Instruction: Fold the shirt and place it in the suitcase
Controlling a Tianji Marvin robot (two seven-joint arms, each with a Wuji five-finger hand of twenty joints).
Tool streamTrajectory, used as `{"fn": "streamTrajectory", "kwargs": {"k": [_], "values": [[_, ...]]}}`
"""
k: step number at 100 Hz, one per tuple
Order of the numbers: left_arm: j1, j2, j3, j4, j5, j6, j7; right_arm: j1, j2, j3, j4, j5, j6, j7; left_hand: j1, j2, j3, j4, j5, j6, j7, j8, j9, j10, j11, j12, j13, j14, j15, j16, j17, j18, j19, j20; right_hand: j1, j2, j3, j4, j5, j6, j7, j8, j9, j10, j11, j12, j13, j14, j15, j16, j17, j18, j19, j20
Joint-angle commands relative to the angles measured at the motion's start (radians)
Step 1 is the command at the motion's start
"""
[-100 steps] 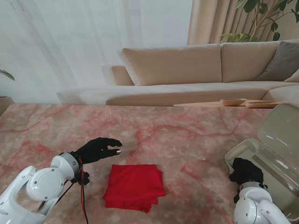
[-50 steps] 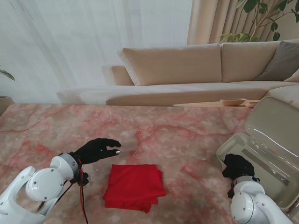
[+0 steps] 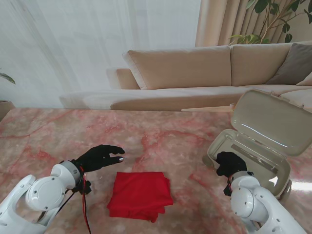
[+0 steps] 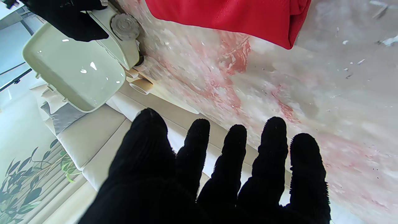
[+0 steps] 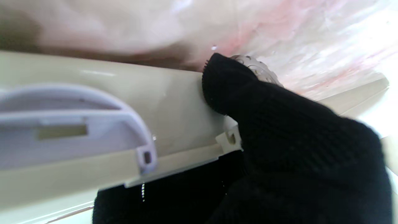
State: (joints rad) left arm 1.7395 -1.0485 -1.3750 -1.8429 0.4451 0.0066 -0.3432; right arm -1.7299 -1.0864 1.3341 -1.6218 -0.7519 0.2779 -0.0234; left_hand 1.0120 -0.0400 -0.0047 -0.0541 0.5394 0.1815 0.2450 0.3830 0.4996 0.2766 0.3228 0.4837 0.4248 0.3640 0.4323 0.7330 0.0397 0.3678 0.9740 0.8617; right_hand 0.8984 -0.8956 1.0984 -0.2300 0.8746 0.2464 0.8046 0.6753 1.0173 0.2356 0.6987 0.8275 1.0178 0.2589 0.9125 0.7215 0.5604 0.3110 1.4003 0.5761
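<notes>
The red shirt [image 3: 140, 195] lies folded into a rough square on the marble table, near me and a little left of centre; its edge shows as the shirt [image 4: 236, 15] in the left wrist view. My left hand [image 3: 100, 156] hovers just to its left, fingers spread and holding nothing. The small pale green suitcase [image 3: 253, 141] stands open on the right with its lid raised. My right hand [image 3: 230, 163] is shut on the suitcase's near left rim. In the right wrist view the fingers [image 5: 230, 84] wrap over the suitcase wall [image 5: 168, 99].
The pink marble table [image 3: 161, 136] stretches far ahead of both hands. A beige sofa [image 3: 204, 73] and a low side table with a bowl [image 3: 243, 106] stand behind the table's far edge. A red cable [image 3: 87, 204] hangs by my left wrist.
My right hand has dragged the suitcase left toward the shirt, and the lid now stands upright and in full view. The left hand and the shirt have stayed put.
</notes>
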Motion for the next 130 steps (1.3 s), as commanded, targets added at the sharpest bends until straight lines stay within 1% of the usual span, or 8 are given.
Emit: {"fn": "streamTrajectory", "kwargs": {"k": [1,37,67,104,130], "values": [[0.010,0.000,-0.001,0.005,0.002,0.004,0.002,0.023,-0.010,-0.031,0.028,0.022,-0.016,0.028,-0.014,0.040,-0.037,0.001,-0.010,-0.033,-0.009,0.012,-0.015,-0.018,-0.018,-0.009,-0.015,0.009,-0.026,-0.010,-0.013,0.028,-0.014,-0.005,0.150,0.001,0.112,-0.031,0.059,-0.248,0.060,0.005,0.018,-0.073,-0.020,-0.017,0.049,0.005,-0.019,-0.015,0.004,-0.016,0.032,-0.029],[0.023,-0.001,-0.013,0.002,-0.001,0.009,0.001,0.157,-0.015,-0.160,0.110,0.102,-0.079,0.038,-0.013,0.039,-0.037,0.001,-0.010,-0.035,-0.009,0.012,-0.015,-0.018,-0.017,-0.009,-0.015,0.010,-0.025,-0.010,-0.014,0.028,-0.013,-0.005,0.151,-0.006,0.118,-0.035,0.068,-0.253,0.067,0.001,0.026,-0.079,-0.019,-0.016,0.052,0.004,-0.023,-0.014,0.002,-0.013,0.041,-0.049],[0.034,-0.001,-0.028,0.001,-0.002,0.010,0.001,0.267,-0.020,-0.263,0.191,0.160,-0.148,0.052,-0.014,0.040,-0.036,0.002,-0.020,-0.036,-0.013,0.010,-0.016,-0.017,-0.018,-0.009,-0.015,0.011,-0.025,-0.010,-0.014,0.028,-0.013,-0.006,0.157,-0.017,0.130,-0.041,0.083,-0.265,0.077,0.005,0.035,-0.099,-0.015,-0.010,0.056,-0.003,-0.028,-0.010,0.004,-0.006,0.039,-0.075],[0.041,0.000,-0.038,0.000,-0.001,0.016,-0.005,0.407,-0.042,-0.382,0.308,0.248,-0.228,0.043,-0.014,0.041,-0.036,0.002,-0.021,-0.035,-0.014,0.010,-0.016,-0.017,-0.018,-0.009,-0.016,0.011,-0.025,-0.010,-0.014,0.029,-0.014,-0.006,0.156,-0.021,0.136,-0.047,0.094,-0.277,0.083,0.005,0.044,-0.113,-0.017,-0.008,0.057,-0.013,-0.038,-0.007,0.006,-0.006,0.037,-0.098],[0.052,0.000,-0.052,-0.006,0.007,0.016,-0.006,0.486,-0.063,-0.460,0.350,0.311,-0.257,0.041,-0.015,0.040,-0.037,0.002,-0.020,-0.035,-0.013,0.010,-0.016,-0.018,-0.018,-0.009,-0.014,0.011,-0.024,-0.009,-0.015,0.028,-0.013,-0.006,0.156,-0.024,0.138,-0.049,0.105,-0.287,0.087,0.002,0.053,-0.123,-0.019,-0.008,0.059,-0.016,-0.047,-0.006,0.006,-0.006,0.035,-0.110]]}}
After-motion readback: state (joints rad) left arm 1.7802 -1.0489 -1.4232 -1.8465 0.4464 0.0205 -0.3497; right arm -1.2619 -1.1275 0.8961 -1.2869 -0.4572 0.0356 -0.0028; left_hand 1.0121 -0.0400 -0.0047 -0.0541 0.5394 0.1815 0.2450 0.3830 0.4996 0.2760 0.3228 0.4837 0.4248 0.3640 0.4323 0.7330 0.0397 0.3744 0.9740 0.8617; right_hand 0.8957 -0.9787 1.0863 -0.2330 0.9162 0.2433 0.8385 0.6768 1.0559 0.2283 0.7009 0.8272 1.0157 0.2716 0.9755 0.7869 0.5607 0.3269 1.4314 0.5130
